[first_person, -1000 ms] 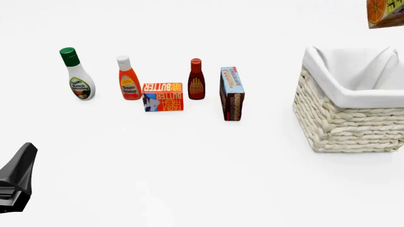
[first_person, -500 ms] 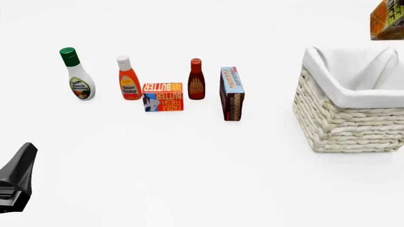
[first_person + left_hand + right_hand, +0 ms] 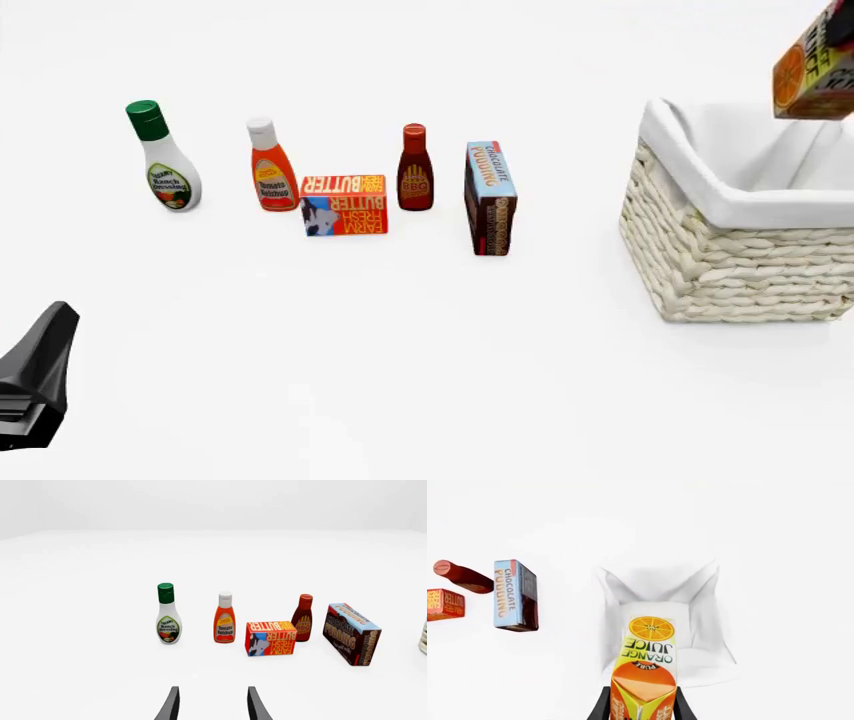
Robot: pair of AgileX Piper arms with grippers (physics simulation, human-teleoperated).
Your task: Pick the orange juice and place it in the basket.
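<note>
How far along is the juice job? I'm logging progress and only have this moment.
Done: the orange juice is off the table, clamped between the right gripper fingers. In hand: it hangs above the basket, its base pointing at the white lining in the right wrist view. Left: lowering it inside and letting go. The left gripper sits open and empty, away from the bottles.

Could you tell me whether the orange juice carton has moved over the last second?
Yes. The orange juice has come down toward the basket rim in the front view.
</note>
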